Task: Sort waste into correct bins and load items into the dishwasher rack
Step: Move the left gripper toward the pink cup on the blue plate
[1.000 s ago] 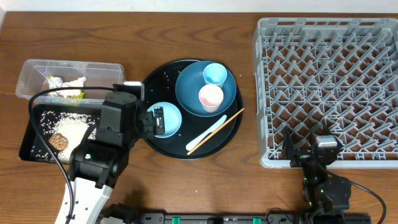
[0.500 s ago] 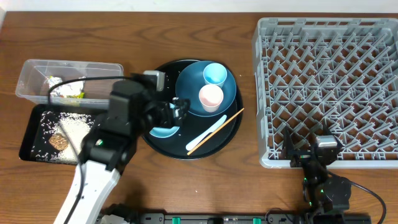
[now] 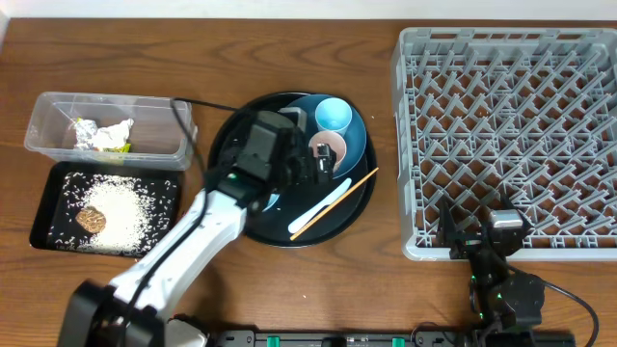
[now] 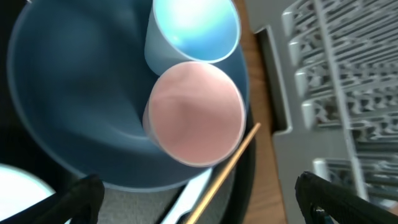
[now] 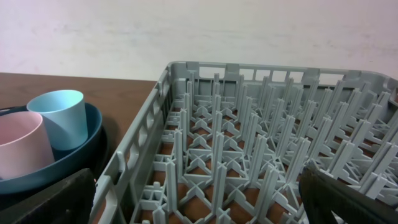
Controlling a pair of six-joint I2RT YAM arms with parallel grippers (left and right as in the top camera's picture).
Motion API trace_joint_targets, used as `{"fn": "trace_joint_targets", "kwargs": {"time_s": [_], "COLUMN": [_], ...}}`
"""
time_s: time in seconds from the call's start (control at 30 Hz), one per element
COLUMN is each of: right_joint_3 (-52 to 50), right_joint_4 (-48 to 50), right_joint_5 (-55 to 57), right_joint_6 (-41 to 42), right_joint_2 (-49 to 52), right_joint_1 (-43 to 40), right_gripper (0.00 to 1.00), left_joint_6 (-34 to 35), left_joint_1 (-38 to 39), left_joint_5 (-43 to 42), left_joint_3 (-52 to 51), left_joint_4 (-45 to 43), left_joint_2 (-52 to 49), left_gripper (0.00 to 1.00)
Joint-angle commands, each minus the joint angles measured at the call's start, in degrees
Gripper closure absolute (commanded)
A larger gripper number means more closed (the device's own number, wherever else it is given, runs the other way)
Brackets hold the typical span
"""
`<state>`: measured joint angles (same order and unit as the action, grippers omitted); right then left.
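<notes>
Our left gripper (image 3: 316, 162) hangs over the round black tray (image 3: 227, 135) with its jaws spread as wide as they go, gripping nothing. In the wrist view, its dark fingertips (image 4: 81, 193) stand well apart on either side of the pink cup (image 4: 196, 112) and touch neither it nor anything else. Our right gripper (image 5: 199, 202) is likewise released and empty. It sits off the tray's right side, at the near edge of the dishwasher rack (image 3: 511, 116).

The pink cup is a small, smooth, matte round tumbler. It stands upright on the big round blue plate (image 4: 74, 93), just beside the pale blue cup (image 4: 193, 28) of the same shape. The plate is glossy and shallow-rimmed and fills the tray's far right part. A thin wooden chopstick (image 3: 337, 200) and a flat white knife (image 3: 318, 207) lie slanted on the tray's near right part, with the chopstick tip passing over the rim. The light blue bowl (image 4: 12, 180) sits on the tray's left half, mostly hidden by our arm.

The rack is a square grey plastic lattice of upright pegs.

Left of the tray, the clear plastic tub (image 3: 48, 111) holds crumpled white tissue (image 3: 106, 133) and a silvery green-yellow wrapper (image 3: 116, 146). Nearer us, the shallow black rectangular tray (image 3: 43, 207) holds scattered rice grains (image 3: 125, 202) and a rough brown biscuit lump (image 3: 93, 219).
</notes>
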<state>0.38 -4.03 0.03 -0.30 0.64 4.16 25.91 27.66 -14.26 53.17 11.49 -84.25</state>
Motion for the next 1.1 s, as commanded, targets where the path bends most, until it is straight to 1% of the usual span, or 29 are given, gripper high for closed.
{"fn": "trace_joint_targets", "kwargs": {"time_s": [0.0,0.27,0.33,0.37,0.57,0.67,0.77,0.83,0.93,1.0,1.07], "right_joint_3": [-0.1,-0.1,-0.1,-0.1,-0.1,-0.1,-0.1,-0.1,-0.1,-0.1,-0.1], "right_joint_4": [-0.2,-0.2,-0.2,-0.2,-0.2,-0.2,-0.2,-0.3,-0.2,-0.2,-0.2], "right_joint_5": [0.6,0.6,0.6,0.6,0.6,0.6,0.6,0.6,0.6,0.6,0.6], "right_joint_6": [-0.4,-0.4,-0.4,-0.4,-0.4,-0.4,-0.4,-0.4,-0.4,-0.4,-0.4], "right_joint_2": [-0.2,-0.2,-0.2,-0.2,-0.2,-0.2,-0.2,-0.2,-0.2,-0.2,-0.2], "right_joint_1": [0.3,0.3,0.3,0.3,0.3,0.3,0.3,0.3,0.3,0.3,0.3], "right_gripper": [0.01,0.01,0.01,0.01,0.01,0.01,0.01,0.01,0.01,0.01,0.01], "left_joint_6": [0.8,0.8,0.8,0.8,1.4,3.9,4.4,4.4,4.4,4.4,4.4], "left_joint_1": [0.7,0.7,0.7,0.7,0.7,0.7,0.7,0.7,0.7,0.7,0.7], "left_joint_5": [5.8,6.3,6.3,6.4,6.4,6.4,6.4,6.4,6.4,6.4,6.4], "left_joint_3": [1.0,1.0,1.0,1.0,1.0,1.0,1.0,1.0,1.0,1.0,1.0], "left_joint_4": [-1.1,-5.8,-6.8,-7.4,-11.2,-12.3,-13.5,-14.4,-14.6,-14.6,-14.6], "left_joint_2": [-2.9,-7.6,-8.5,-9.1,-13.2,-14.6,-14.6,-14.5,-13.7,-13.0,-12.4], "left_gripper": [0.02,0.02,0.06,0.11,0.23,0.33,0.54,0.63,0.72,0.81,0.93]}}
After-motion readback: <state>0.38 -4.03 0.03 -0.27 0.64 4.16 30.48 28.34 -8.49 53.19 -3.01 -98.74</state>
